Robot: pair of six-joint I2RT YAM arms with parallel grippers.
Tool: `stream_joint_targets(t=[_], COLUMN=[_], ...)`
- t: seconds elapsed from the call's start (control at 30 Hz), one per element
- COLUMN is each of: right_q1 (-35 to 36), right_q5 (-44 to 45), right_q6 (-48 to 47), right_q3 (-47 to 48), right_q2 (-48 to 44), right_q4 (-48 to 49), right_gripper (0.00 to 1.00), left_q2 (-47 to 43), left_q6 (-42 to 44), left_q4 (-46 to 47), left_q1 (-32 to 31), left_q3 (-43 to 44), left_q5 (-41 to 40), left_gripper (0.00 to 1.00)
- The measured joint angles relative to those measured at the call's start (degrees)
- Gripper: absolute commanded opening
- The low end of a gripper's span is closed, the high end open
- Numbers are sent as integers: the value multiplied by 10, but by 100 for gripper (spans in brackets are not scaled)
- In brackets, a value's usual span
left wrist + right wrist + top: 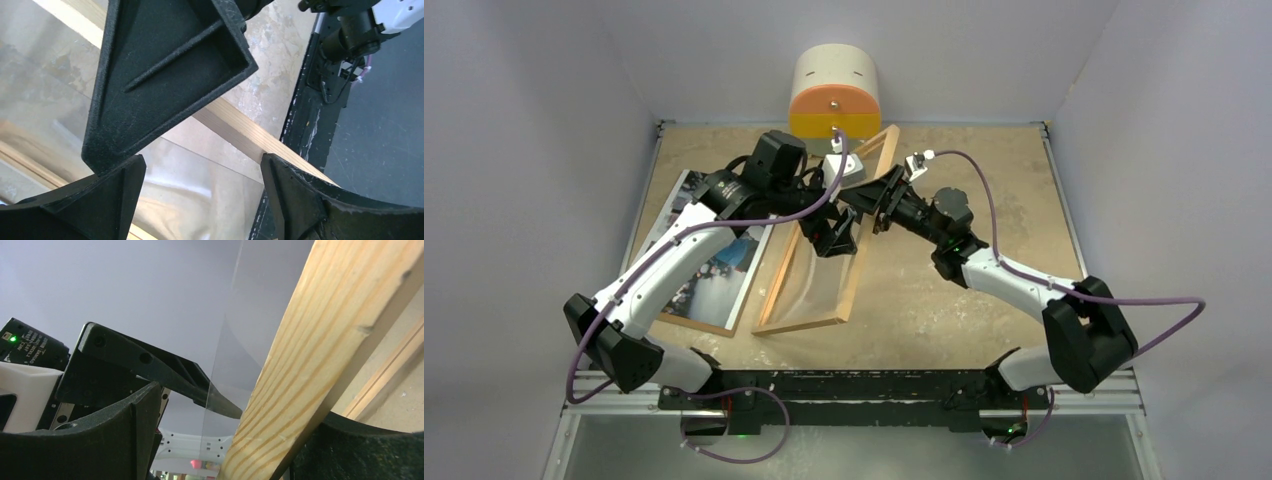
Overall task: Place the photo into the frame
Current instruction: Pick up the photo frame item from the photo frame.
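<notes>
While the photo (pixel 724 272) lies flat just left of the frame (pixel 776 282), only the right gripper straddles the frame's right rail. The left gripper (pixel 200 170) is wide, holding nothing. The right gripper (pixel 240 405) is spread, unclamped, probably to lift the clear pane (pixel 819 288).

The photo (pixel 720 272) is laid left of centre, the frame (pixel 802 325) just right of it. A cabinet (pixel 834 90) is set behind both.

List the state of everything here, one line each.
Frame: no photo in it.
Photo: flat on table, outside frame.
Left gripper: open, near frame's rail.
Right gripper: open, astride the rail.
Cabinet: drawers shut.
</notes>
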Motion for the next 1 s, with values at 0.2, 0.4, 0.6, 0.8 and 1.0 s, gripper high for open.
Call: stream_joint_targets(t=[0.2, 0.4, 0.6, 0.8, 1.0], right_q1=[2, 4, 4, 1, -15], right_q5=[3, 8, 13, 13, 17], right_q6=[-5, -19, -30, -53, -100], right_q3=[2, 2, -2, -30, -89], right_q2=[0, -3, -25, -82, -150], right_q4=[-18, -35, -70, -106, -193], right_gripper=[77, 76, 77, 76, 63], left_q2=[-1, -1, -1, -4, -5], left_q6=[5, 24, 42, 55, 76], left_q4=[-5, -22, -57, -72, -76], left_q1=[-19, -29, -30, -30, -30], left_q3=[0, 0, 4, 4, 8], left_q5=[-61, -131, -180, -233, -294], left_gripper=[91, 59, 31, 5, 0])
